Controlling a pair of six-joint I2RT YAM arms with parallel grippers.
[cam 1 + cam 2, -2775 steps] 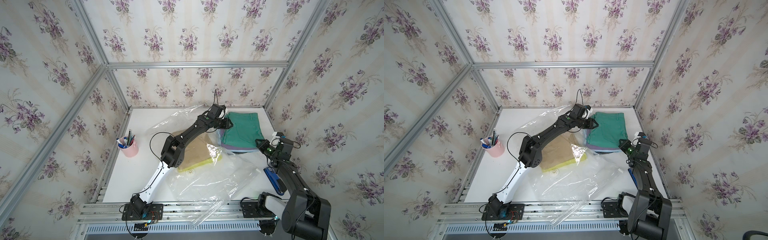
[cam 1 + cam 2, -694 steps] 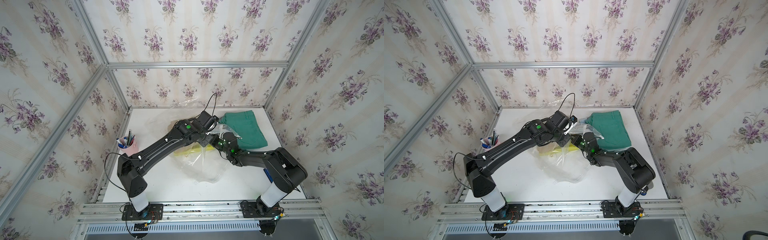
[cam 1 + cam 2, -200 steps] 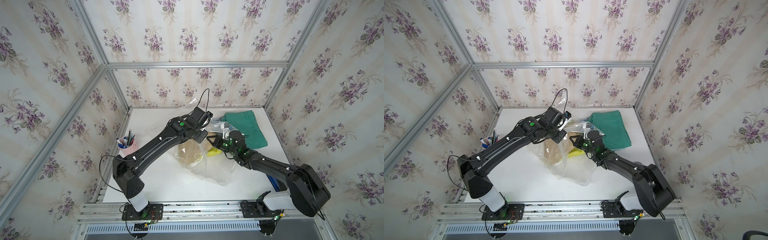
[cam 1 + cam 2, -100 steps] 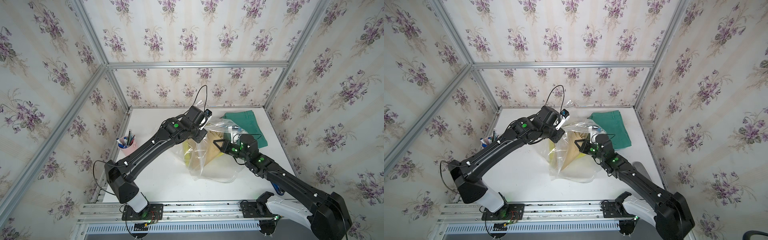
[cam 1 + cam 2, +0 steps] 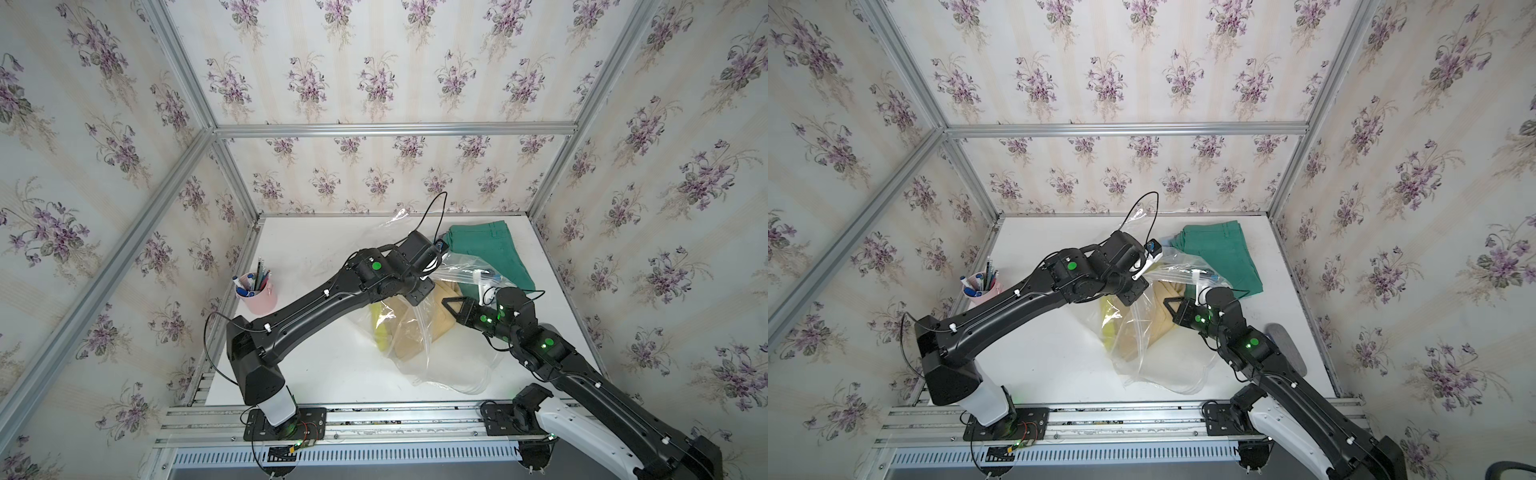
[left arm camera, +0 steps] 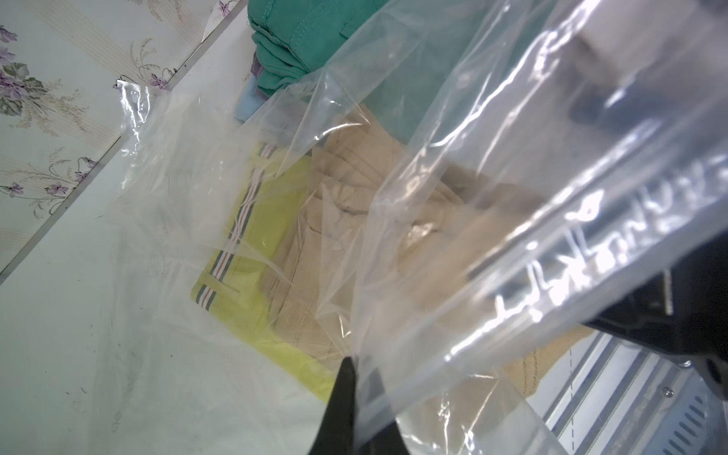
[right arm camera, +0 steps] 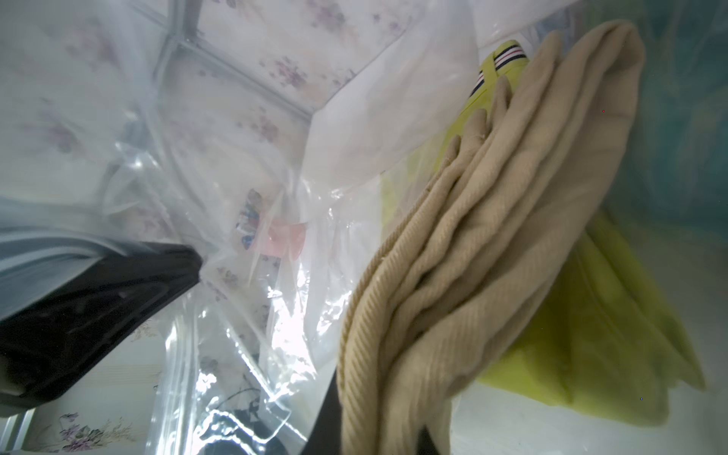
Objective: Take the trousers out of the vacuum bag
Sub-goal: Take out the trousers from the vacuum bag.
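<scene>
Khaki trousers (image 7: 472,256): likely soft, limp, light; at vacuum bag (image 5: 436,365) mouth | right hand (image 7: 374,425) clenched on their bunched folds, a sound hold | left hand (image 6: 360,374) pinching the slippery bag's zip rim

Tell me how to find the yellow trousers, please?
Look at the middle of the white table, where a big clear bag lies crumpled between the two arms. Two folded trousers show through it. The yellow trousers are the ones nearer the pink cup, bright lemon with a striped waistband, while the khaki trousers beside them are plain tan.
</scene>
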